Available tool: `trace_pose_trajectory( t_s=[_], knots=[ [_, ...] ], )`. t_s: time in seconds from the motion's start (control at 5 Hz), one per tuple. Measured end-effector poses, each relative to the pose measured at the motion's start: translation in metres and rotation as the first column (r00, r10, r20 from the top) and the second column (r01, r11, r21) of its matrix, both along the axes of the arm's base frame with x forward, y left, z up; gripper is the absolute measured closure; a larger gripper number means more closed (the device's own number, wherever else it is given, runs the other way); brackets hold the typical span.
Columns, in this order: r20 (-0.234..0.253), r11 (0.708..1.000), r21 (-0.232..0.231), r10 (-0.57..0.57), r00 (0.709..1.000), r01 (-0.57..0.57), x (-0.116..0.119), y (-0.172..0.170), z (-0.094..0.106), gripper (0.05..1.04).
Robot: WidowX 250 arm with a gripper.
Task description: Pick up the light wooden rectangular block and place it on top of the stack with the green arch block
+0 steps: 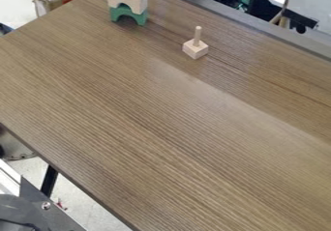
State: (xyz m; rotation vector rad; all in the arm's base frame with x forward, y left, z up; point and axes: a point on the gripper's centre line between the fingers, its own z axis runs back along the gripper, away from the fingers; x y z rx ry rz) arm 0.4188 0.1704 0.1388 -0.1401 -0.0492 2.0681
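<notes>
A stack of blocks stands at the far left end of the table, cut off by the top edge of the view. Its lowest piece is a green arch block (128, 15) resting on the wood. Directly on top of that sits a pale wooden arch block (128, 1), with more pale wood above it. To the right of the stack and a little nearer, a small light wooden cube (195, 49) rests on the table, and a thin upright peg (197, 35) rises from its top. The cube and the stack stand apart.
The brown wood-grain table (161, 119) runs diagonally across the view, its near edge at lower left. A grey strip (239, 20) borders its far side. Dark metal equipment (38, 206) is at the lower left, beside the table. A cardboard box (55, 2) lies beyond the upper left edge.
</notes>
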Motion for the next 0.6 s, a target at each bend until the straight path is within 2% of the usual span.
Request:
trace_pose_trajectory(
  t_s=[0.2,0.4,0.6],
  knots=[
    [-0.024,1.000,-0.007,-0.006,1.000,0.005,0.0026,0.0016,-0.0102,0.193],
    [-0.021,1.000,-0.004,-0.001,1.000,0.001,0.0026,0.0027,-0.0098,0.077],
    [-0.015,1.000,0.000,0.000,1.000,0.000,0.0036,0.0034,-0.0094,0.084]
  ],
)
